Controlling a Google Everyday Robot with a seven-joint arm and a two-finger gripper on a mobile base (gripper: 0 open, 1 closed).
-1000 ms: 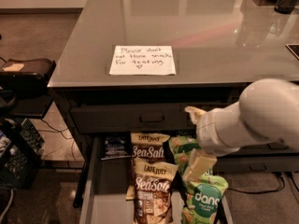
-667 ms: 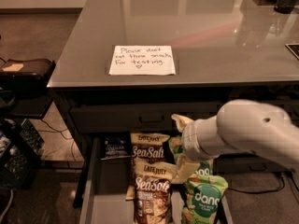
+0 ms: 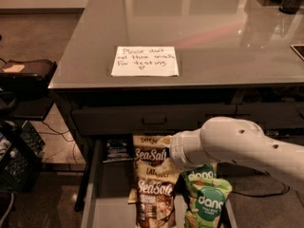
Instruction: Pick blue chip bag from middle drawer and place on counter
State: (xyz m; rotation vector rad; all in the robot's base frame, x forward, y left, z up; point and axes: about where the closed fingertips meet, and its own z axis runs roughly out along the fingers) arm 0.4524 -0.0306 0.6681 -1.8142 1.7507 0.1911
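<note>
The blue chip bag (image 3: 118, 148) lies at the back left of the open middle drawer (image 3: 108, 198), just under the closed drawer front above. My gripper (image 3: 166, 142) is at the end of the white arm (image 3: 237, 144), which reaches in from the right. It hangs over the back of the drawer above the brown Sea Salt bags (image 3: 153, 184), a little to the right of the blue bag. The counter (image 3: 213, 32) above carries a white handwritten note (image 3: 145, 61).
Two brown Sea Salt bags lie down the drawer's middle, and green dang bags (image 3: 205, 198) lie to their right. A closed drawer front with a slot handle (image 3: 154, 120) sits above. A black crate (image 3: 16, 163) and cables are on the floor at left.
My arm has swung left across the drawer. The gripper has gone from above the green bags to above the brown bags, nearer the blue bag. The bags have not moved.
</note>
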